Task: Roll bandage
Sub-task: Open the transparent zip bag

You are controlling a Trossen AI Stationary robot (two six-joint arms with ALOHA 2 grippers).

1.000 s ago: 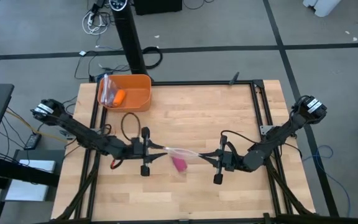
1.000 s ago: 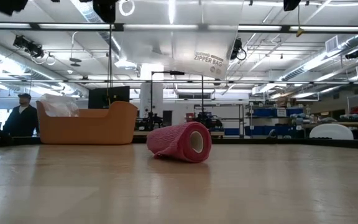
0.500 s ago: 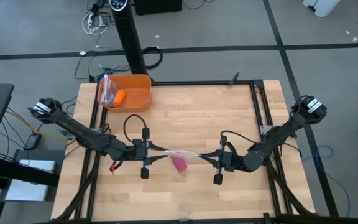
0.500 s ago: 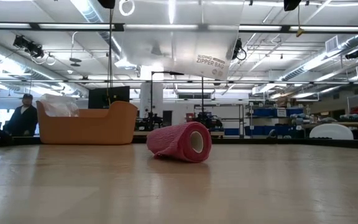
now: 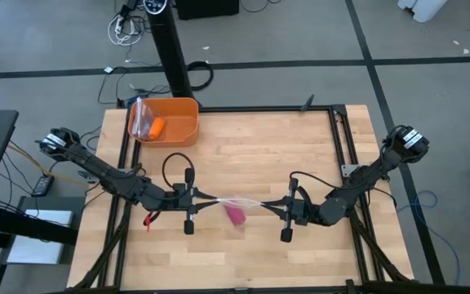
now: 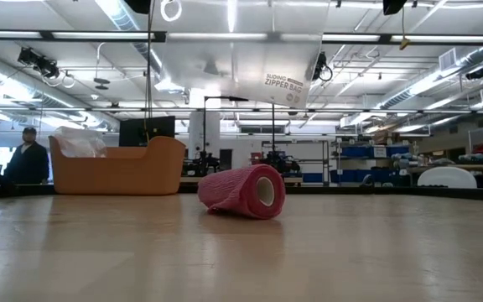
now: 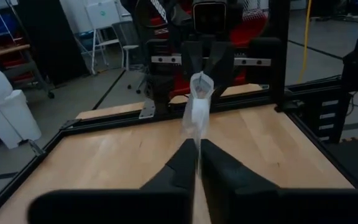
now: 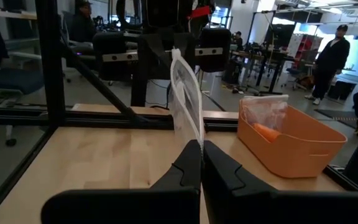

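The rolled pink bandage (image 6: pixel 243 191) lies on its side on the wooden table (image 5: pixel 251 155), under a clear plastic bag (image 5: pixel 239 200) stretched in the air between the two arms. The left gripper (image 5: pixel 205 196) pinches one edge of the bag, and the right gripper (image 5: pixel 272 205) pinches the opposite edge, fingers together on the plastic. Farther back, an orange bin (image 5: pixel 178 122) sits at the table's far left corner.

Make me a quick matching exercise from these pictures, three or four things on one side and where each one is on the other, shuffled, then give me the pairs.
Things:
1. bandage
2. clear plastic bag
3. orange bin
4. small orange object

Places:
A. inside the bin
B. at the table's far left corner
C. stretched in the air between the left end effector and right end effector
D. lying rolled up on the wooden table, below the bag

Pairs: 1-D, 2-C, 3-B, 4-A
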